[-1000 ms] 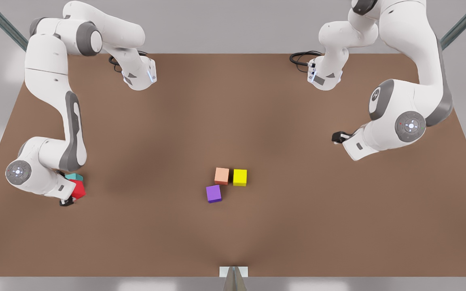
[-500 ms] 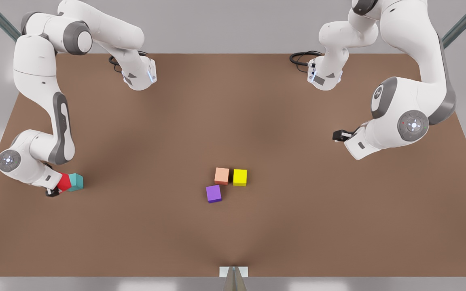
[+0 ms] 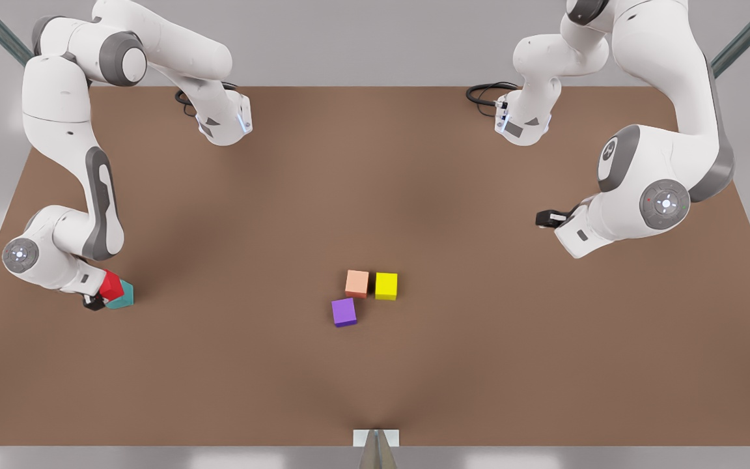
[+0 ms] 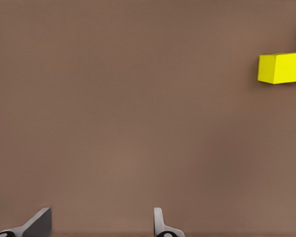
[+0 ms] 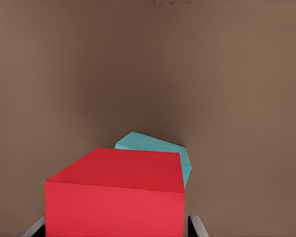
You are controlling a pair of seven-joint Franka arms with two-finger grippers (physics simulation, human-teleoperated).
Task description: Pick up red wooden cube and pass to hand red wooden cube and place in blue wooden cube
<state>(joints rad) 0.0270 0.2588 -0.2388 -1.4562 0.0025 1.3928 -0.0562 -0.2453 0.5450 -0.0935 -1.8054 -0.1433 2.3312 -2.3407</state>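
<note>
At the front view's left, my right gripper (image 3: 99, 296) is shut on the red wooden cube (image 3: 111, 285), which hangs tilted over the far-left edge of the teal blue wooden cube (image 3: 124, 297). The right wrist view has the red wooden cube (image 5: 123, 197) held between the fingers (image 5: 196, 226), with the blue wooden cube (image 5: 155, 147) just beyond and below it. Whether the two cubes touch I cannot tell. My left gripper (image 3: 544, 218) waits at the front view's right, open in the left wrist view (image 4: 101, 228), with nothing between its fingers.
A salmon-orange cube (image 3: 357, 283), a yellow cube (image 3: 386, 286) and a purple cube (image 3: 344, 312) sit close together mid-table. The yellow cube (image 4: 280, 67) also lies ahead of the left gripper. Both arm bases stand at the table's far edge (image 3: 375, 88).
The right gripper carried the red cube from in front of the teal cube round to its left, then up against its top edge. The left arm barely shifted.
</note>
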